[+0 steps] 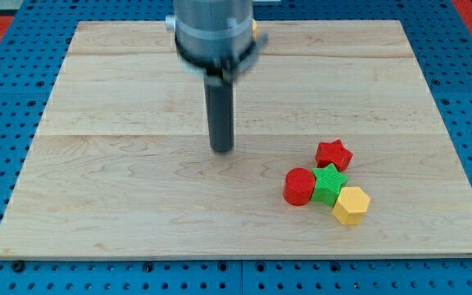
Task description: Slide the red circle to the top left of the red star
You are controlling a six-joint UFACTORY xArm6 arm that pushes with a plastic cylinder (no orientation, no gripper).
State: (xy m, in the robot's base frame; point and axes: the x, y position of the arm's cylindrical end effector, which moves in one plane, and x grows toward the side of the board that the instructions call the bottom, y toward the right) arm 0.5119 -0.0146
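Note:
The red circle (299,186) lies on the wooden board toward the view's lower right, touching the left side of a green block (329,183). The red star (333,154) sits just above the green block, up and to the right of the red circle. My tip (221,149) is near the board's middle, well to the left of and slightly above the red circle, touching no block.
A yellow hexagon (351,205) rests against the green block's lower right. Part of a yellow block (256,29) shows behind the arm's body at the view's top. The wooden board (97,180) lies on a blue pegboard.

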